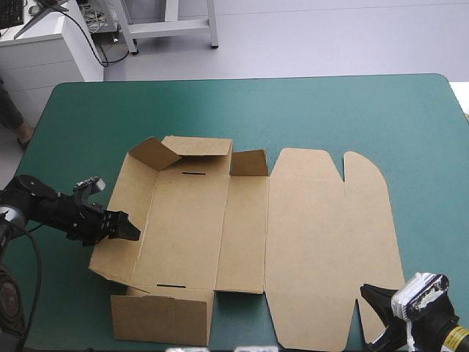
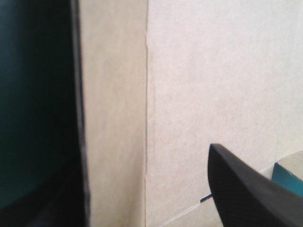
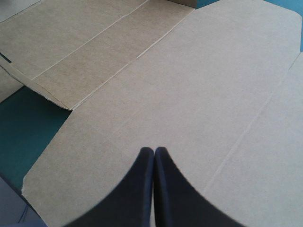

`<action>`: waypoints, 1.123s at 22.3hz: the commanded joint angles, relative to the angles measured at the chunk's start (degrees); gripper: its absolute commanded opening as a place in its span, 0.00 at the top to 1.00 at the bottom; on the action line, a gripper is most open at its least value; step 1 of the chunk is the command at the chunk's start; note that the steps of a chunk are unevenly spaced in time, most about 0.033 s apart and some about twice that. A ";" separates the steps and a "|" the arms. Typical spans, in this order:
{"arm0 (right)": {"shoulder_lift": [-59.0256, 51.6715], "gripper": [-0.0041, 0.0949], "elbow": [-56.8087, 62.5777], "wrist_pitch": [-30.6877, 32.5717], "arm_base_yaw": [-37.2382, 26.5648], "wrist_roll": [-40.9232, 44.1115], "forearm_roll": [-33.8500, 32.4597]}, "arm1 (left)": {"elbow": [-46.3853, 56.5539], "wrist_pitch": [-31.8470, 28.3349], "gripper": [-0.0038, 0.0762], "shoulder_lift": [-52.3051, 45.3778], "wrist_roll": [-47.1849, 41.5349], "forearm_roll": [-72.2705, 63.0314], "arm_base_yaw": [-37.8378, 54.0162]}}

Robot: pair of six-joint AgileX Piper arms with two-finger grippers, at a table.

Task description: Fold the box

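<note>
Left hand point(image 1: 124, 227) released, fingers apart, the left side panel of the box point(image 1: 242, 220) between them. Right hand point(image 1: 375, 299) clenched on nothing, tip at the lid's near right edge; can't tell if it touches. Box mostly flat, mid-counter point(image 1: 330, 110) on the teal-green cover; far-end flaps point(image 1: 155, 152) partly raised.

The box point(image 1: 242, 220) is plain brown board, matt and faintly fibrous, with pressed crease lines. The table's teal-green cover point(image 1: 330, 110) looks smooth and dull. The black fingers point(image 3: 135, 194) of the right gripper point(image 3: 154, 152) seem smooth plastic with a soft sheen.
</note>
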 commanded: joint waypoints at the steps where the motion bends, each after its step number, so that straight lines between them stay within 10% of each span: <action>1: 0.76 0.98 -1.43 -4.15 -0.30 -0.51 0.28 | -0.78 2.42 0.39 -1.61 0.81 -4.36 0.11; 5: 0.76 0.98 -1.43 -4.15 -0.30 -0.51 0.18 | -0.78 2.13 0.62 -1.61 0.81 -4.00 0.11; 8: 0.76 0.98 -1.43 -4.15 -0.30 -0.51 0.09 | -0.78 2.82 0.97 -1.61 1.01 -3.84 0.11; 17: 0.76 0.98 -1.43 -4.15 -0.30 -0.89 0.09 | -10.12 2.81 0.96 -1.61 2.10 3.06 -2.33; 25: 0.76 0.98 -1.43 -4.15 -0.30 -1.27 0.09 | -35.27 -1.04 0.96 1.03 -0.47 18.75 -22.91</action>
